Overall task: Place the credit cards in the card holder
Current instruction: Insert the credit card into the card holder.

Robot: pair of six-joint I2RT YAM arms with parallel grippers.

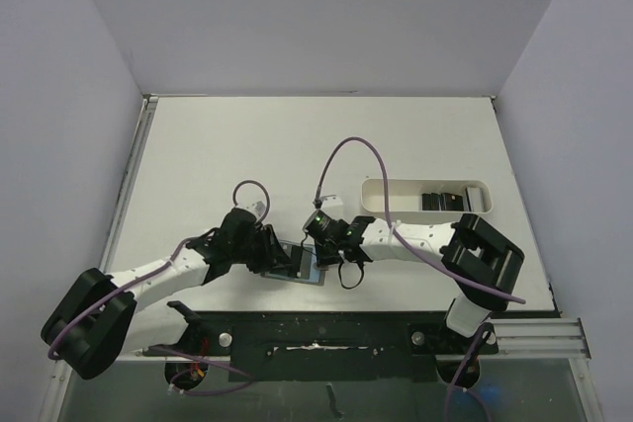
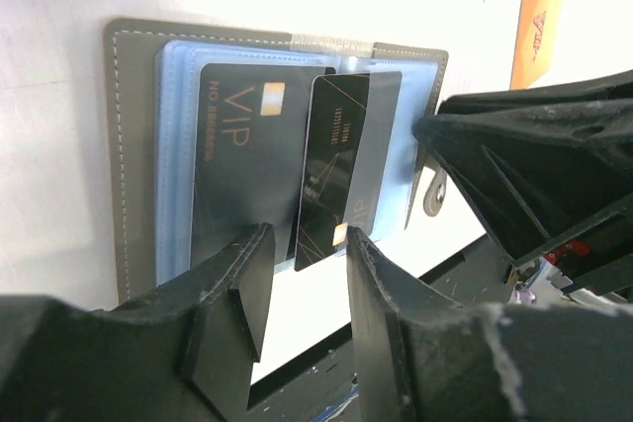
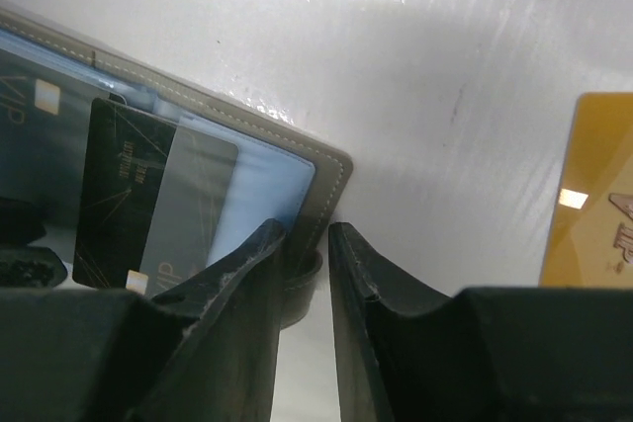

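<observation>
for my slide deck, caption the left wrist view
Left tool open at the end of a dark card partly tucked into the card holder

A flat white rectangular table top (image 1: 297,145) is enclosed on three sides by plain pale grey-lilac wall panels (image 1: 297,7). A narrow metal strip (image 1: 132,185) is fitted along its left edge. At the near edge, a ribbed aluminium rail (image 1: 539,333) and a black flat plate (image 1: 326,333) are seen. A white oblong plastic tray with rounded ends (image 1: 369,197) is set on the right half of the table, its long side parallel to the near edge. An orange-yellow rectangular card (image 3: 593,185) is laid flat on the white surface. A small pale square is printed near one of its edges.
</observation>
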